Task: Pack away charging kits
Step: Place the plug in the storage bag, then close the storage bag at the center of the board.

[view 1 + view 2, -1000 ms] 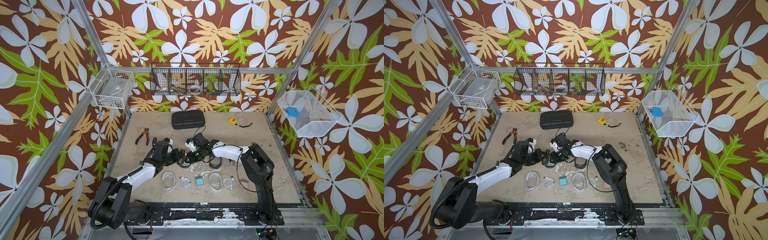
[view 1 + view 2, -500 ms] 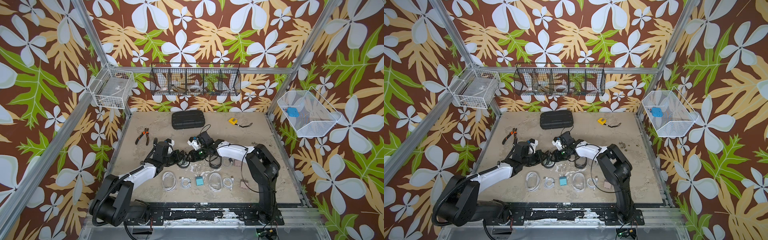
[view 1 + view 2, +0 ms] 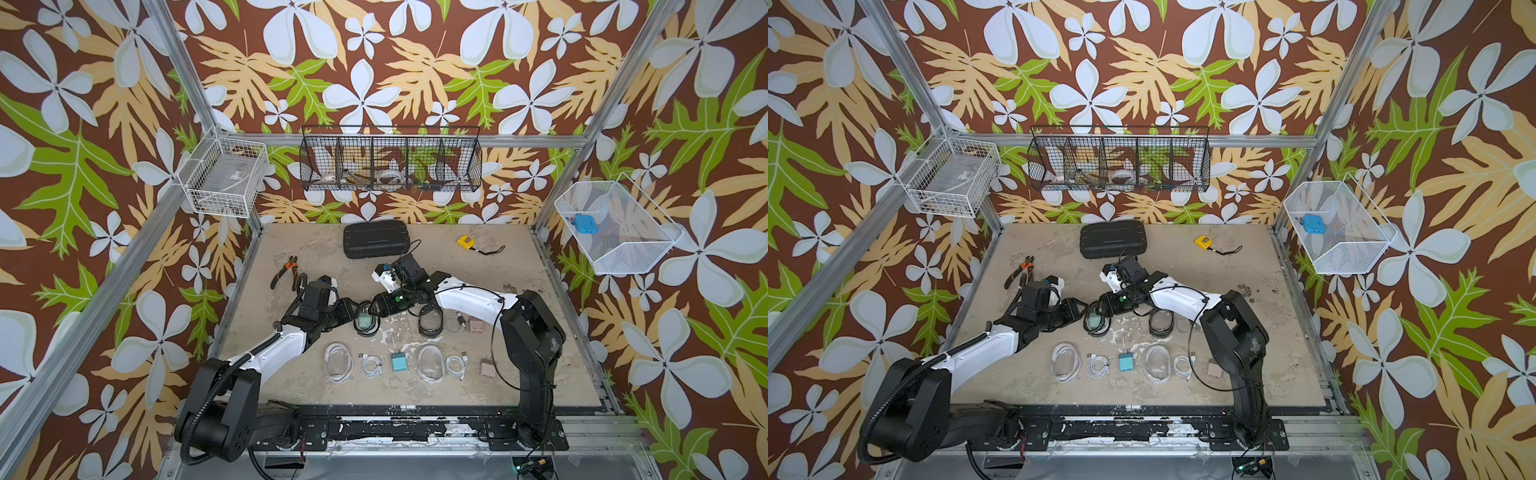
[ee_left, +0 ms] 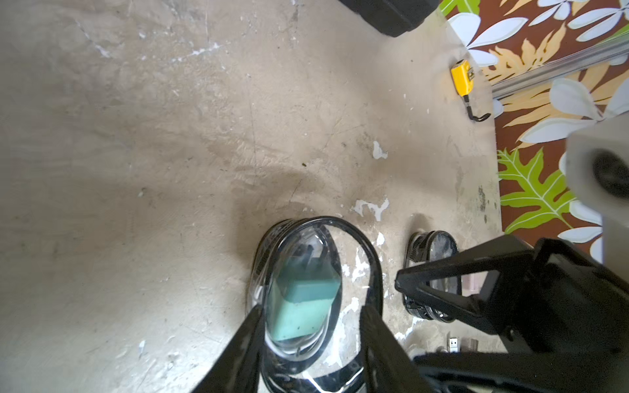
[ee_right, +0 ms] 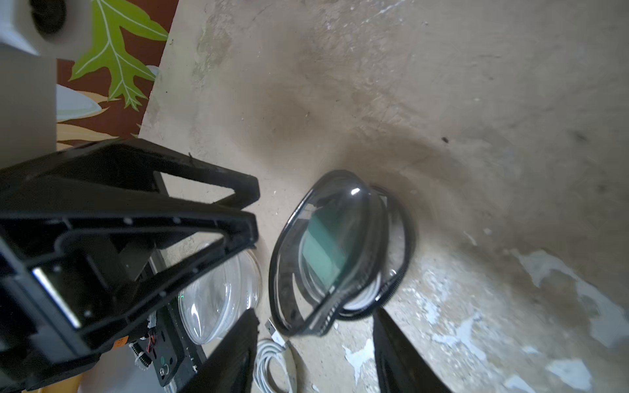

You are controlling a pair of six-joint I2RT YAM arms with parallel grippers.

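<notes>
A black-rimmed oval case lies mid-table with a teal plug inside and its clear lid partly raised. My left gripper is open, its fingers astride the case's near end. From the opposite side my right gripper is also open, astride the other end. A second black-rimmed case, a coiled cable and a pink plug lie to the right. In front lie two clear cases, two cables, a teal plug and a pink plug.
A large black ribbed case, a yellow tape measure and pliers lie toward the back. Wire baskets hang on the walls: white on the left, black at the back, white on the right.
The left jaws, shut a second ago, have opened around the case. The right jaws have widened too, and the right arm's elbow has swung to the right.
</notes>
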